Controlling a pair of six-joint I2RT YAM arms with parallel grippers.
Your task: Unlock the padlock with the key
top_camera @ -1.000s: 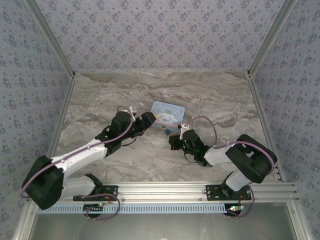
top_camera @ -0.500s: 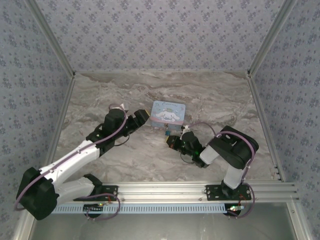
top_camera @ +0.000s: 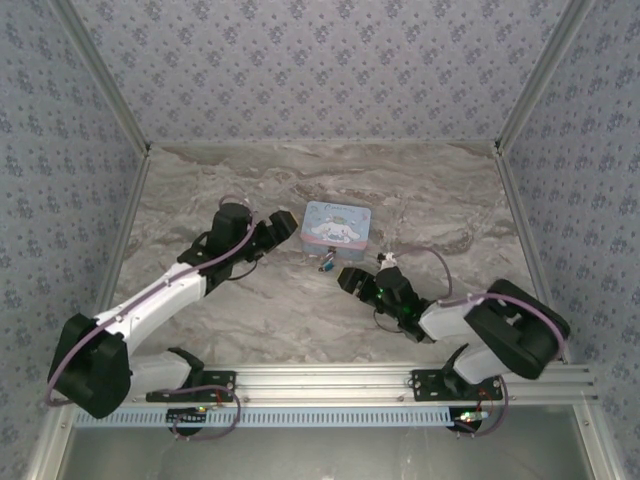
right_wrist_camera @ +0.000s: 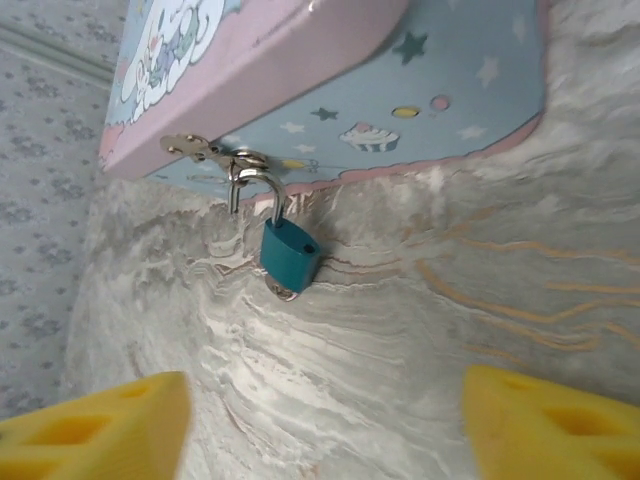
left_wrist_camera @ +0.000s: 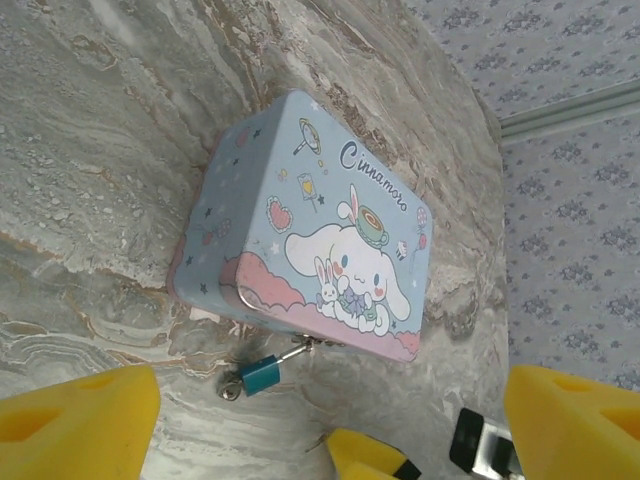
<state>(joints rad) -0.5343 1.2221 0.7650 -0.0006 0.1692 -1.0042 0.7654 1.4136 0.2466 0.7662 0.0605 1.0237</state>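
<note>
The padlock [right_wrist_camera: 290, 252] hangs by its shackle from the hasp [right_wrist_camera: 205, 148] on the front of the tin [left_wrist_camera: 300, 200]. Its teal body lies on the marble surface [right_wrist_camera: 420, 320], just beside the tin's lower edge. The right claw [right_wrist_camera: 325, 385] faces it from close by, with its yellow fingers [right_wrist_camera: 95, 425] spread wide and nothing between them. The left claw [left_wrist_camera: 332, 385] is likewise released and empty. It looks onto the tin's printed lid from the other side, near it but not touching.

The key is the doubtful part. A small silvery bit shows at the padlock's lower end (it may be the key seated in the keyway or only the cylinder face; I cannot tell which).

From here several things could go wrong, as I judge it:

- **Blunt fingers:** They are broad against so small a lock, so a pinch at that silvery end could slip off, or could shove the padlock in under the tin's rim.
- **Free-swinging lock:** The padlock swings freely on the hasp, so a twist may turn the whole body instead of the cylinder unless something steadies it.
- **Sliding tin:** The tin looks light, and a sideways push might slide it across the smooth surface and carry the lock out of reach.
- **Crowded claws:** Both claws work around the same corner of the tin, so they could knock into each other.
</note>
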